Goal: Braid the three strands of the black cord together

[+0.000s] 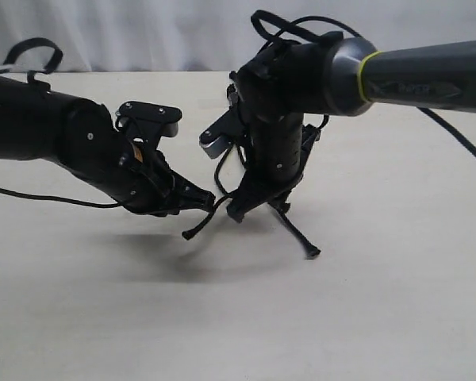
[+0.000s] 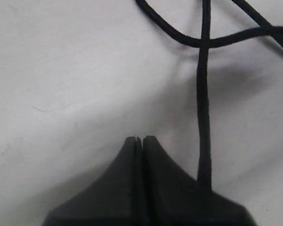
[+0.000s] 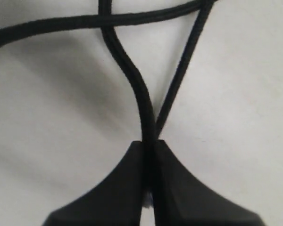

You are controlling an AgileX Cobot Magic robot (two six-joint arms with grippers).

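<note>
**A:** Biggest first: the pale beige tabletop (image 1: 397, 317) carries it all; the bulky black left arm (image 1: 55, 139) reaches in low from its side; the grey-and-black right arm (image 1: 282, 135) drops steeply from above; they meet mid-table, nearly nose to nose.

**B:** Why so close?

**A:** The work is tiny; the thin matte black cord (image 1: 296, 232) trails onto the tabletop right beneath them, between the two arms. The right fingers (image 3: 118, 188) are clenched on it; two of the three strands (image 3: 137, 89) funnel straight into their seam; I'd call that the anchor, holding the crossing taut.

**B:** And the left?

**A:** The left fingers (image 2: 125, 181) are pressed together, with nothing visible in the seam; one strand (image 2: 203, 117) runs along the outer flank and disappears behind it; caught further back or merely brushing, I cannot tell.

**B:** Progress?

**A:** Early, by my reading; strands cross just beyond both sets of fingers, yet two small frayed tips (image 1: 186, 235) splay loose on the tabletop, well apart; plenty left to plait.
</note>
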